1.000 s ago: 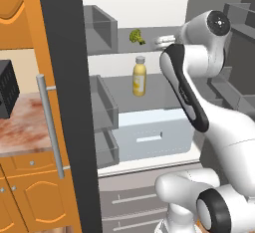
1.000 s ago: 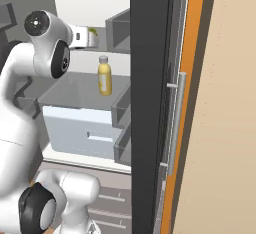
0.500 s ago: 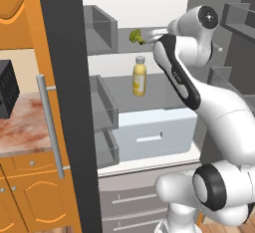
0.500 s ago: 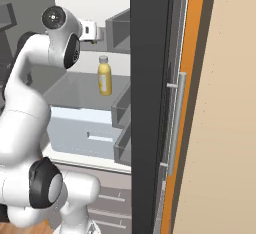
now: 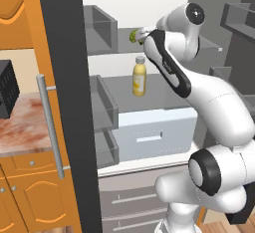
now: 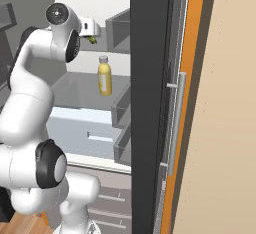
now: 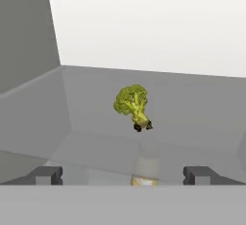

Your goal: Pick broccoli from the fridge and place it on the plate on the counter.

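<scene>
Broccoli (image 7: 132, 105) sits on the upper shelf (image 7: 192, 99) of the open fridge (image 5: 149, 77), and in your hand view it lies ahead of the claw (image 7: 123, 176), between the lines of the two fingertips (image 7: 46, 175) and well clear of both. The tips stand wide apart with nothing between them, so read the claw as spread open. Its floret is upward and its yellowish stalk points down toward you, ending in a dark smudge you cannot resolve.

From the left base view you get only a sliver of the broccoli (image 5: 133, 36), the rest covered by the white wrist, and the claw itself is hidden behind the arm there. From the right base view the broccoli (image 6: 92, 40) is a small green-yellow speck just below the hand, too small to make out its shape.

Under that shelf, the yellow bottle with a grey cap (image 5: 139, 76) stands upright on the lower shelf; in the hand view you see just its faint top through the translucent shelf, cut off at the bottom. Below it is the pale drawer (image 5: 154, 132).

Your worktop (image 5: 20, 125) shows at the left edge of the left base view, partly blocked by the fridge door (image 5: 69, 102) with its silver bar handle (image 5: 50, 122). A black microwave (image 5: 7, 87) is cut off by the frame edge.
</scene>
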### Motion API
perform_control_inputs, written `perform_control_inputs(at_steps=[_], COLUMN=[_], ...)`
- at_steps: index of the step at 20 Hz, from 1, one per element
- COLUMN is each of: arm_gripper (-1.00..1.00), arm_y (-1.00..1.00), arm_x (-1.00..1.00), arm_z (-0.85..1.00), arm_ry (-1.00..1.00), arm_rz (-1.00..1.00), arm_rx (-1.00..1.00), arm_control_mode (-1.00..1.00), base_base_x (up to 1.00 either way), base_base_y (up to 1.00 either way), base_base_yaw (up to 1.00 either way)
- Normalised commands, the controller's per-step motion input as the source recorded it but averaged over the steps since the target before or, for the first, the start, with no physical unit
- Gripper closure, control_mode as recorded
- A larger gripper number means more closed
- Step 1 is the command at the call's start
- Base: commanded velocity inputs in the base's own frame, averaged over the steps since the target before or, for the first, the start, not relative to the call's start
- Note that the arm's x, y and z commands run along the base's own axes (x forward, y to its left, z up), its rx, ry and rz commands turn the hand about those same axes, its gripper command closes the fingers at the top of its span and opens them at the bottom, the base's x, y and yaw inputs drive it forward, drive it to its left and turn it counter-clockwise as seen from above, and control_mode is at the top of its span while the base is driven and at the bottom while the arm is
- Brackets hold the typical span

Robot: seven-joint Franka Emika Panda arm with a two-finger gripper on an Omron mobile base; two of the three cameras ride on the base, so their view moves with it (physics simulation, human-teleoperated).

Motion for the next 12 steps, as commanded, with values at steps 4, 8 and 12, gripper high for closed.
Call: perform_control_inputs(at_steps=[4, 8, 12], arm_gripper=[-1.0, -1.0, -1.0], arm_y=[0.0, 0.0, 0.0], arm_x=[0.21, 0.21, 0.27], arm_z=[-0.09, -0.07, -0.05], arm_ry=[0.0, 0.0, 0.0], arm_rz=[0.11, 0.07, 0.03], arm_rx=[0.0, 0.0, 0.0], arm_control_mode=[-1.0, -1.0, -1.0], base_base_x=[0.0, 0.0, 0.0], base_base_y=[0.0, 0.0, 0.0], base_base_yaw=[0.0, 0.0, 0.0])
